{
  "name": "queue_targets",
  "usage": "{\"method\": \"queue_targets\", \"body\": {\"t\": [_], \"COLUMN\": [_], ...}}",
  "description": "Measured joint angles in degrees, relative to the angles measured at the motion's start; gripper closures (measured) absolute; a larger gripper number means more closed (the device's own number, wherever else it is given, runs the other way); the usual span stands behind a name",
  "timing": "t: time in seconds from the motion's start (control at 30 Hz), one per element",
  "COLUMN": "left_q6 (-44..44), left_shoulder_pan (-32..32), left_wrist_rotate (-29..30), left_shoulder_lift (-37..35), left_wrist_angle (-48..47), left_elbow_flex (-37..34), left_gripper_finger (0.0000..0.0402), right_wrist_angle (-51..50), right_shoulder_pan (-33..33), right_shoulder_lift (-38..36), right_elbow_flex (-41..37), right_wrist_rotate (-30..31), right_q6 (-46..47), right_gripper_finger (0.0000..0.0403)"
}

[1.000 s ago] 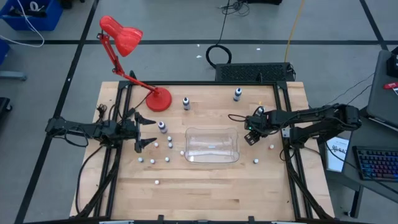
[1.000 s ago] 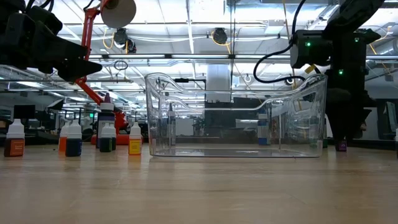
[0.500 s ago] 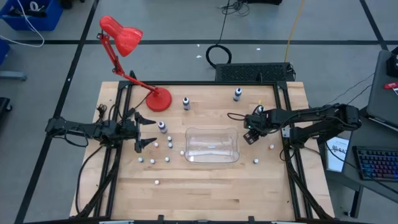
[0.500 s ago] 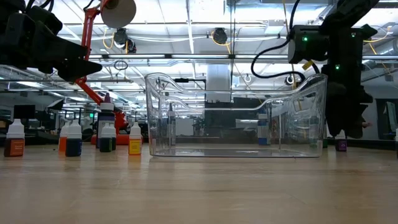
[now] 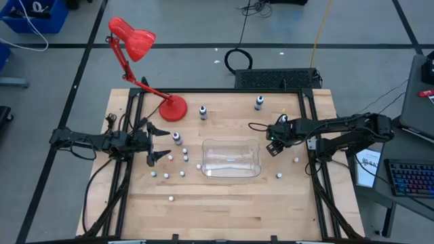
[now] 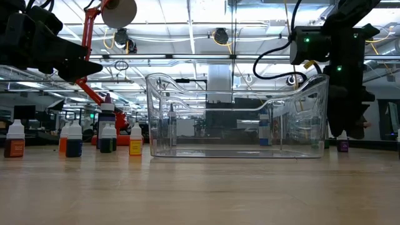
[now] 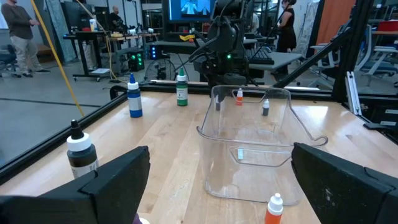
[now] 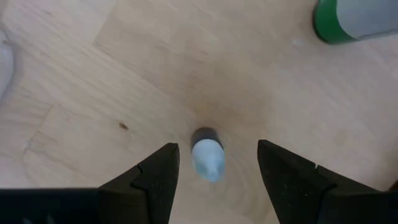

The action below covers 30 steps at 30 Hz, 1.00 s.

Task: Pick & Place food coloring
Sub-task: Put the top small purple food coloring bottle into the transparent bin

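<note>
Right hand (image 8: pixel 214 163) hangs straight over one small food coloring bottle (image 8: pixel 206 158) standing on the counter (image 5: pixel 224 203) just right of the clear bin (image 5: pixel 232 158), fingers spread either side of its cap, nothing gripped yet; lined up for a drop and pinch, I'd say; left hand (image 5: pixel 157 143) waits open at the left, beside the other scattered bottles (image 5: pixel 175 167).

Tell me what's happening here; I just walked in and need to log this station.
The right gripper points down, open, straddling a tiny whitish food coloring bottle standing on the wooden table beside the clear plastic bin; it has not closed on it. The left gripper waits open on the other side, near more small bottles. The bin looks empty.
</note>
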State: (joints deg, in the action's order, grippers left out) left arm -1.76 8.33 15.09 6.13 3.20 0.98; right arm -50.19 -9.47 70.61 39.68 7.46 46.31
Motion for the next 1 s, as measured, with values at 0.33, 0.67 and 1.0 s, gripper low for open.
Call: {"method": "queue_targets", "body": {"t": [0.33,0.67,1.0], "left_q6": [0.00,0.00,0.00], "left_shoulder_pan": [-0.02,-0.02,-0.01], "left_wrist_rotate": [0.00,0.00,0.01], "left_shoulder_lift": [0.01,0.02,0.02], "left_wrist_angle": [0.01,0.00,0.01], "left_elbow_flex": [-0.01,0.01,0.00], "left_gripper_finger": [0.0014,0.0014,0.0014], "right_wrist_angle": [-0.03,0.00,0.52], "right_shoulder_pan": [0.02,0.02,0.04], "right_shoulder_lift": [0.00,0.02,0.02], "right_elbow_flex": [0.00,0.00,-0.02], "right_wrist_rotate": [-0.17,-1.77,-1.79], "right_q6": [-0.03,-0.05,-0.49], "right_gripper_finger": [0.0195,0.0240,0.0315]}}
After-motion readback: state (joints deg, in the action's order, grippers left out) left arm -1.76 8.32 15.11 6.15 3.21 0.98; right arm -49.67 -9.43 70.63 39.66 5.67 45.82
